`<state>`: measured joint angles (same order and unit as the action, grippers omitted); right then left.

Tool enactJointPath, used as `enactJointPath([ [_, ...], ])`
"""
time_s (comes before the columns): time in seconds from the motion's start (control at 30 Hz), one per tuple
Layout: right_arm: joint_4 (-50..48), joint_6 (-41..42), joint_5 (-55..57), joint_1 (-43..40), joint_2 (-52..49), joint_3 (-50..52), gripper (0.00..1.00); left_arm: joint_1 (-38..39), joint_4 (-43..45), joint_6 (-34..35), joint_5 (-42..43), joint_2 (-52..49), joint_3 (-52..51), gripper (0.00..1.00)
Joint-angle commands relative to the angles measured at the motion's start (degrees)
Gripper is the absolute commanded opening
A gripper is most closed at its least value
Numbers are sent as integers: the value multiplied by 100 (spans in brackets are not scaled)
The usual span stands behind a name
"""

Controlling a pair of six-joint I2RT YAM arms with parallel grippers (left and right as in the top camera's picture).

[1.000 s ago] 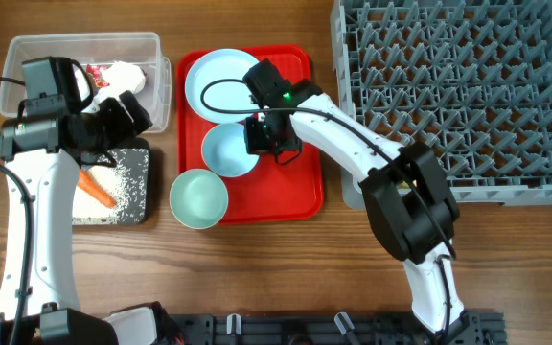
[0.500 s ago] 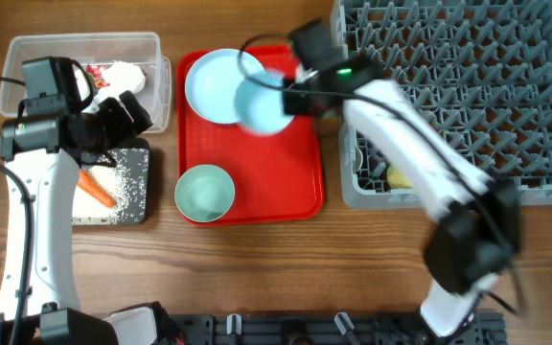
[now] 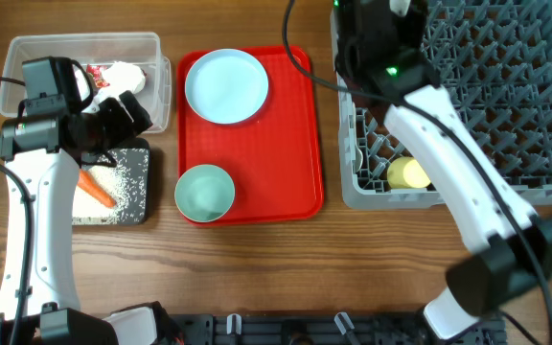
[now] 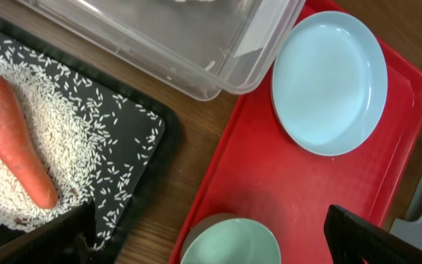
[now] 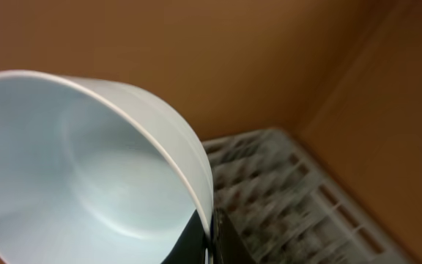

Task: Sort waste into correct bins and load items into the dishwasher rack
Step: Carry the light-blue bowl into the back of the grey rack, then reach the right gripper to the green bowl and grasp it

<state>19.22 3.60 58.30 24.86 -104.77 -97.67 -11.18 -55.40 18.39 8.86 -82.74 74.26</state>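
Grippers first: the right gripper (image 5: 209, 236) was pinched shut on the rim of a pale blue bowl (image 5: 86, 169), which was tipped on its side with its hollow facing the wrist camera. From overhead that arm was up over the dish rack (image 3: 506, 96), which took up the desk's far right corner, and I couldn't really make out the bowl from there. A small yellow thing (image 3: 408, 173) sat in the rack's near left part; too small to tell what it was.

The left gripper (image 4: 209, 220) was spread wide with nothing in it. It hung near the left edge, over the black tray (image 3: 134, 196) of white rice with a carrot (image 4: 13, 132) lying on it. Just beyond, in the far left corner, was a clear plastic bin (image 3: 84, 48) with some wrapper-looking waste inside.

In the middle of the desk was a red tray (image 3: 257, 163) with a light blue plate (image 3: 225, 86) at its far end. A green bowl (image 3: 205, 192) stood upright at the tray's near left corner, hanging over the rim a bit.
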Motion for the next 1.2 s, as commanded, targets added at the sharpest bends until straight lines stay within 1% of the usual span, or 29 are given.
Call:
enactJointPath([
  [0.0,-772,-2046,1161,-151,-905,9,4,-31,4,50,50,-52,31,100],
  [0.1,-1757,-3289,1722,-181,-1456,9,4,-31,4,50,50,-52,31,100],
  [0.17,-2267,-3995,1777,-181,-1749,9,4,-31,4,50,50,-52,31,100],
  [0.27,-2728,-4419,1777,-181,-2055,9,4,-31,4,50,52,-52,31,100],
  [0.57,-2776,-4363,1823,-238,-2374,9,4,-31,4,52,50,-52,31,100],
  [0.73,-2371,-3869,1797,-199,-2422,9,4,-31,4,50,50,-52,31,100],
  [0.93,-1589,-3010,1773,-190,-2437,9,4,-31,4,50,50,-52,31,100],
  [1.17,-1517,-2920,1799,-109,-2437,9,4,-31,4,50,50,-52,31,100],
])
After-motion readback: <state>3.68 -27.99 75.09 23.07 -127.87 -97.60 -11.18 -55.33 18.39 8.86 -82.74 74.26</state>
